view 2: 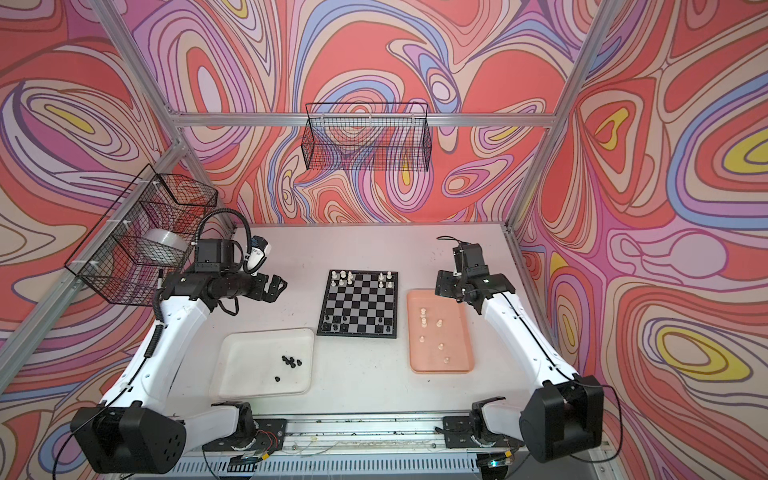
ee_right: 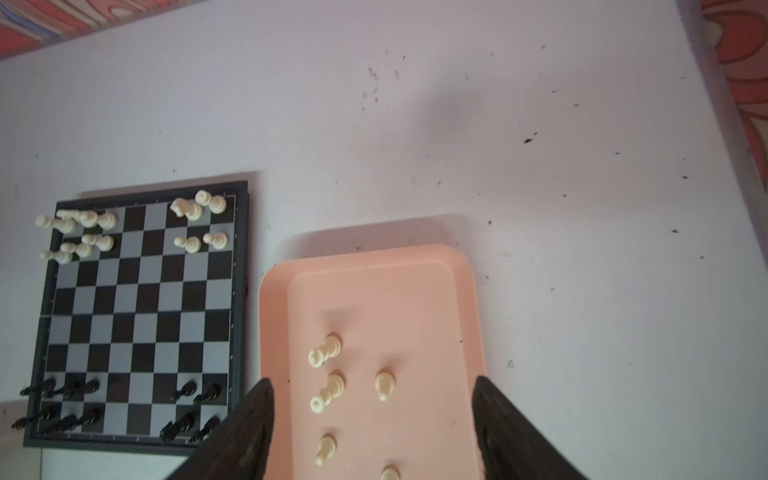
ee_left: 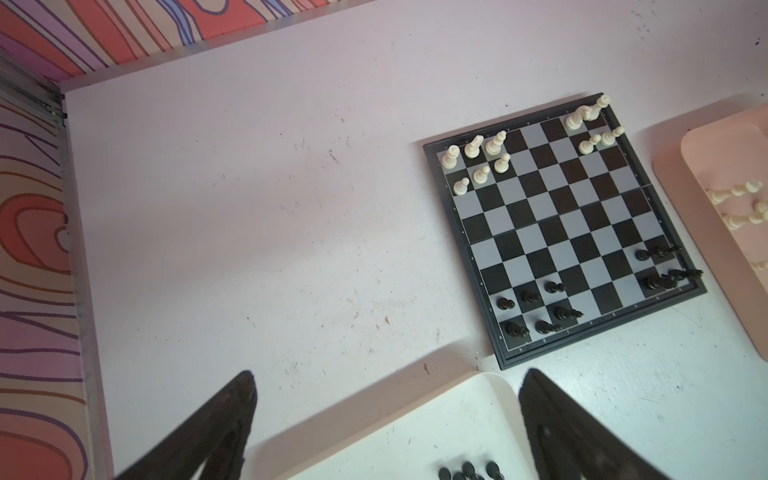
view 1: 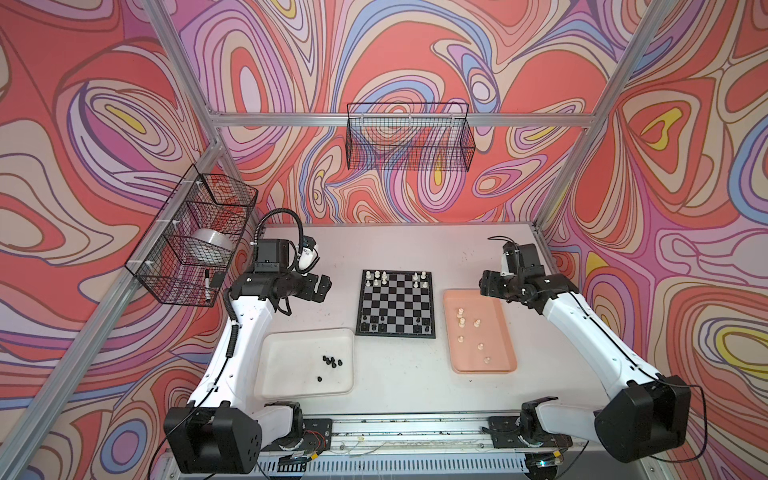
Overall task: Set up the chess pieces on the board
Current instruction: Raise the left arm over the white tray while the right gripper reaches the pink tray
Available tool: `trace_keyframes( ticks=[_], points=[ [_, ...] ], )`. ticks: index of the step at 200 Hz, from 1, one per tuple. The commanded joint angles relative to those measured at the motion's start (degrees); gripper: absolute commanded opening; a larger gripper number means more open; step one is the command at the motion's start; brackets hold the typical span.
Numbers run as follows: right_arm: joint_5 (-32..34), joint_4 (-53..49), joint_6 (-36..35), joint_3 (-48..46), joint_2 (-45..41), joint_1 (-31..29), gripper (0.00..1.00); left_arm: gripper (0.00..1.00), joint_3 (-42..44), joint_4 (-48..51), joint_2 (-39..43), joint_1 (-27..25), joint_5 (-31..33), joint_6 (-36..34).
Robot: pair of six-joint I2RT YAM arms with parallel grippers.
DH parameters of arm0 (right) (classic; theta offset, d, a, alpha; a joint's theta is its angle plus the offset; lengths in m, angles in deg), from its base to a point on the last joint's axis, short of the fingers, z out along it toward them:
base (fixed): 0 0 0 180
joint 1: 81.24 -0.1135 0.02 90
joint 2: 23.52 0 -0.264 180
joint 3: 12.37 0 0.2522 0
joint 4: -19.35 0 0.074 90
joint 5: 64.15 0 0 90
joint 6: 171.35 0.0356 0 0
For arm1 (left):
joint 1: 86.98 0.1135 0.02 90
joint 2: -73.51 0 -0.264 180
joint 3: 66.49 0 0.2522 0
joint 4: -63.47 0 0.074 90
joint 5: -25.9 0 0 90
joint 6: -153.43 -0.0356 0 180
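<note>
Cream chess pieces stand on the far rows of the board, black chess pieces on its near rows, more lie in the pink tray and white tray flanking it, and the left gripper and right gripper hang with jaws spread, holding nothing.

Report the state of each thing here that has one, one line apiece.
left gripper, open, holding nothing.
right gripper, open, holding nothing.
board, lying flat, partly set.
white pieces on board, ten, in the two far rows.
black pieces on board, in the two near rows.
pink tray, holds six loose white pieces.
white tray, holds loose black pieces.
</note>
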Motion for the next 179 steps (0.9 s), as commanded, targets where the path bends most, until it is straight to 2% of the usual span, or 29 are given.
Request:
trace_keyframes(
  ticks=[1,23,43,91,100,179],
  points=[
    [-0.46,-6.17,-0.09,1.6,2.73,-2.79,0.76,0.99,-2.62,6.78,-0.5,-0.19,-1.55,-1.99],
    [-1.75,-5.82,-0.29,1.01,4.65,-3.17,0.73,0.99,-2.64,6.96,0.05,-0.27,-0.83,-3.06],
    [-3.01,-5.19,-0.47,0.89,5.88,-3.22,0.66,0.99,-2.65,7.6,0.35,-0.36,-1.01,-3.57],
    [-3.25,-5.29,-1.73,1.68,9.36,-4.05,0.64,0.98,-2.03,7.78,0.99,-0.54,-1.37,-2.68],
    [-3.32,-5.45,-2.13,1.84,10.29,-4.3,0.6,0.98,-1.94,7.82,1.27,-0.6,-1.41,-2.46],
    [-3.56,-2.88,-2.88,2.56,16.06,-6.07,0.59,0.99,-1.24,8.01,1.76,-1.06,-1.19,-1.53]
  ],
)
